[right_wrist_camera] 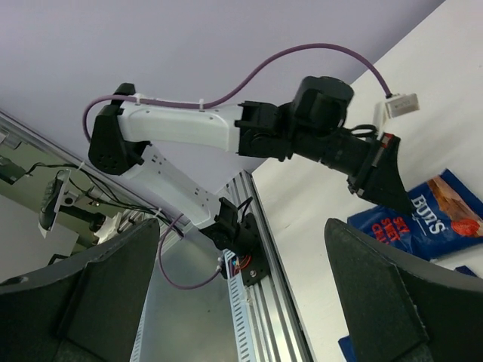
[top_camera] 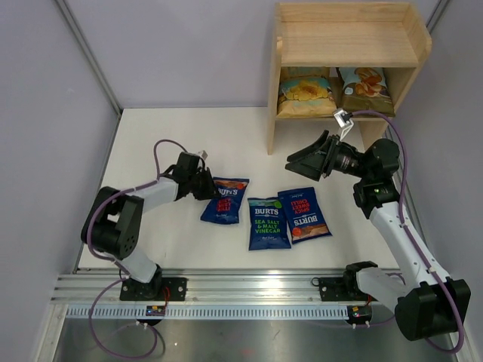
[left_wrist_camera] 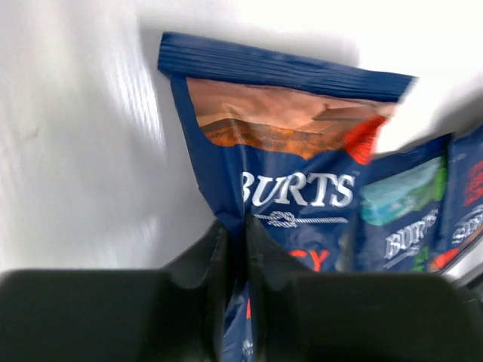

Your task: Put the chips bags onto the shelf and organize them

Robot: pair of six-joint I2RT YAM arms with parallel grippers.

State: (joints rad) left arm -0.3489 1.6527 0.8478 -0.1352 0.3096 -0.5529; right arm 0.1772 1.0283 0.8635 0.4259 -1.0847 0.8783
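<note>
Three dark blue BURTS bags lie on the white table: a red-label one on the left (top_camera: 225, 200), a green-label one in the middle (top_camera: 268, 222), and a red-label one on the right (top_camera: 303, 214). My left gripper (top_camera: 205, 183) is shut on the left edge of the left bag. In the left wrist view the closed gripper (left_wrist_camera: 243, 234) pinches that bag (left_wrist_camera: 287, 151). Two tan bags (top_camera: 306, 92) (top_camera: 364, 89) stand on the lower tier of the wooden shelf (top_camera: 347, 45). My right gripper (top_camera: 306, 160) is open and empty, raised in front of the shelf, and it also shows in the right wrist view (right_wrist_camera: 241, 294).
The shelf's top tier (top_camera: 347, 56) holds nothing. The right wrist view faces the left arm (right_wrist_camera: 226, 128) and the aluminium rail (right_wrist_camera: 264, 302) at the table's near edge. The green-label bag (left_wrist_camera: 400, 219) lies close beside the gripped one.
</note>
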